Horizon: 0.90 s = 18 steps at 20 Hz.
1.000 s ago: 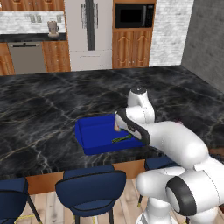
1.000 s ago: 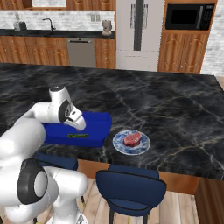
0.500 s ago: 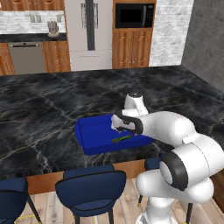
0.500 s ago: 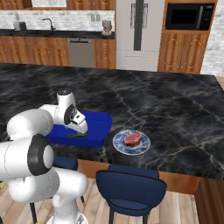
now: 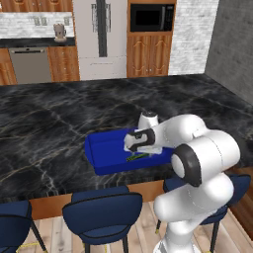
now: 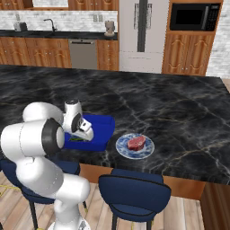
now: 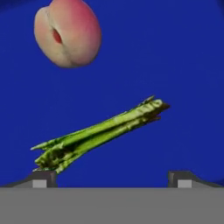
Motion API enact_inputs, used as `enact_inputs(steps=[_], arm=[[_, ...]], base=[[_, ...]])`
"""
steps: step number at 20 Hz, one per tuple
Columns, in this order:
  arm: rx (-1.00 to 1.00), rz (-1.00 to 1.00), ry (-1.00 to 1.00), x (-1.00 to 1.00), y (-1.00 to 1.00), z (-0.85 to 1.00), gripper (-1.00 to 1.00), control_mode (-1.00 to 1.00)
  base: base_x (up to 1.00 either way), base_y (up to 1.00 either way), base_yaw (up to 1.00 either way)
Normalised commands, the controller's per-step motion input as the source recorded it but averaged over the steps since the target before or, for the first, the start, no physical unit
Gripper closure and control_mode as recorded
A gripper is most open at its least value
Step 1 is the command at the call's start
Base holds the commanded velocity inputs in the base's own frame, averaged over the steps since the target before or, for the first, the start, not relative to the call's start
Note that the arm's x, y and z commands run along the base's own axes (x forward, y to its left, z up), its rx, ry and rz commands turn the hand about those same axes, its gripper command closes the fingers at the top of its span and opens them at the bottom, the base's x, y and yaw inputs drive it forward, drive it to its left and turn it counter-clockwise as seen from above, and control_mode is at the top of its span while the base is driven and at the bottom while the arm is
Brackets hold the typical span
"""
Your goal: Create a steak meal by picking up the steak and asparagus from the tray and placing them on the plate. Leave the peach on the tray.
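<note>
Below and ahead of your claw's (image 7: 112, 178) spread-open tips lies the asparagus (image 7: 99, 133) on the tray (image 7: 175, 65); you've dropped closer this past second. Steak (image 6: 136, 143) already sits on the plate (image 6: 122, 148), so move down over the asparagus next, then close.

Dark marble counter (image 5: 59, 118) with pale veins; blue stools (image 5: 103, 217) along near edge on wood floor (image 6: 188, 215). Far wall: wood cabinets (image 6: 188, 49), steel fridge (image 5: 101, 39), black microwave (image 6: 194, 17), dishwasher (image 5: 28, 64), white tile backsplash (image 6: 58, 18). Grey wall (image 5: 232, 44) to right
</note>
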Motion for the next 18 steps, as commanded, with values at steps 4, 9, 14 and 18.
enact_inputs(steps=[4, 9, 14, 18], arm=[[0.00, 0.01, 0.00, 0.40, 0.03, -0.36, -1.00, -1.00], [0.00, 0.00, 0.00, 0.39, 0.11, -0.33, -1.00, -1.00], [0.00, 0.00, 0.00, 0.32, 0.16, -0.39, -1.00, -1.00], [0.00, 0.00, 0.00, 0.24, 0.19, -0.47, -1.00, -1.00]], base=[[0.00, 0.00, 0.00], [0.00, 0.00, 0.00], [0.00, 0.00, 0.00], [0.00, 0.00, 0.00]])
